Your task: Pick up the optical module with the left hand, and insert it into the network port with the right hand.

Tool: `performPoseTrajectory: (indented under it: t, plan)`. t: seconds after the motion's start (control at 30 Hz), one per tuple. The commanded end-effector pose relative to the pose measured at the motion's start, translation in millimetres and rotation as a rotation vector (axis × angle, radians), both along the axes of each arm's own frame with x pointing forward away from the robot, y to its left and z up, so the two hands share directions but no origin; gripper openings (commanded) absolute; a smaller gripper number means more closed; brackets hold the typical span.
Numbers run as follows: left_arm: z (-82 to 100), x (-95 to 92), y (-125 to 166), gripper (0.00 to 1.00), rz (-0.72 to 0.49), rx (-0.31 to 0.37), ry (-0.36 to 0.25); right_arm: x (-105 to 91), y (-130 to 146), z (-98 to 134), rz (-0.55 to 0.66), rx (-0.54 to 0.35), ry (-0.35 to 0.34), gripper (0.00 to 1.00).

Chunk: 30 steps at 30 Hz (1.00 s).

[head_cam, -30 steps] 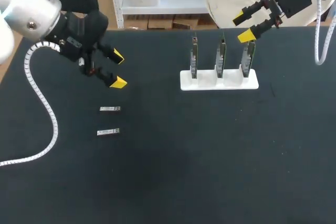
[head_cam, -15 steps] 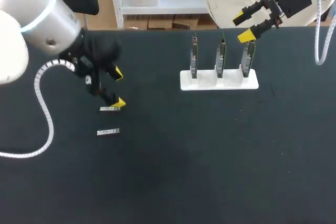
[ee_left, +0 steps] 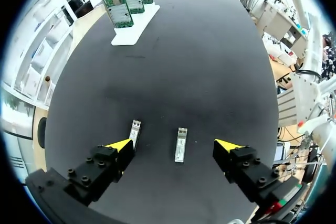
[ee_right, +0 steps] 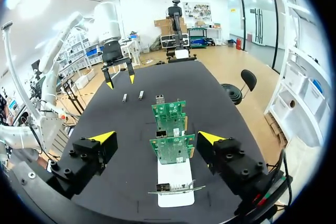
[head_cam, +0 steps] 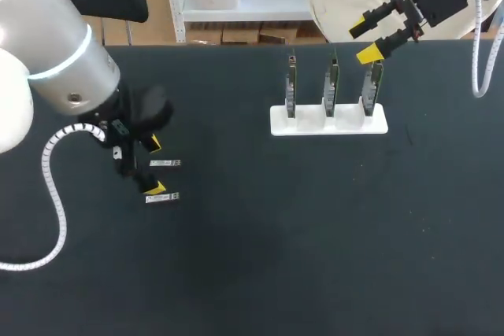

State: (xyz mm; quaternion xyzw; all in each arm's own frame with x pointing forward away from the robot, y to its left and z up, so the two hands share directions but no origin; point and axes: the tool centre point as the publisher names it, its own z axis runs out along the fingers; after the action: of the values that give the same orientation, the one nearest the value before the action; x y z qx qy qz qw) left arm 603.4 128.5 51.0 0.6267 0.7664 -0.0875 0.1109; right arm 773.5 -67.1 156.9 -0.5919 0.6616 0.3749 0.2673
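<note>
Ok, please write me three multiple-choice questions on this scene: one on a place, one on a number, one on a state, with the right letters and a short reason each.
1. Where do the two metal modules lie?
A) in the right gripper
B) on the table by the left gripper
C) in the white stand

2. How many green boards stand in the white stand?
A) two
B) three
C) four

3. How is the left gripper?
A) shut on a module
B) shut on a board
C) open, empty

Answers: 1 B, both lie flat there near its yellow tips. 2 B, three stand in a row. 3 C, its tips stand wide apart, gripping nothing.
</note>
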Motion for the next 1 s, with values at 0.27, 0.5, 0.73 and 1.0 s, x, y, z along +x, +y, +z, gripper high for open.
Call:
performPoseTrajectory:
  t: [0.27,0.5,0.73,1.0]
  plan:
    - [-5.4,11.7,-5.3,1.0,-0.123,0.133,-0.01,-1.4,0.3,0.1,-0.003,-0.001,-0.002,1.0]
    - [-15.9,19.2,-3.4,1.0,-0.149,0.14,0.015,-1.4,0.3,0.1,-0.003,-0.001,-0.002,1.0]
    - [-30.8,22.3,-2.2,1.0,-0.165,0.17,0.019,-1.4,0.3,0.1,-0.003,-0.001,-0.002,1.0]
    - [-31.0,28.0,6.6,1.0,-0.128,0.15,0.005,-1.4,0.3,0.1,-0.003,-0.001,-0.002,1.0]
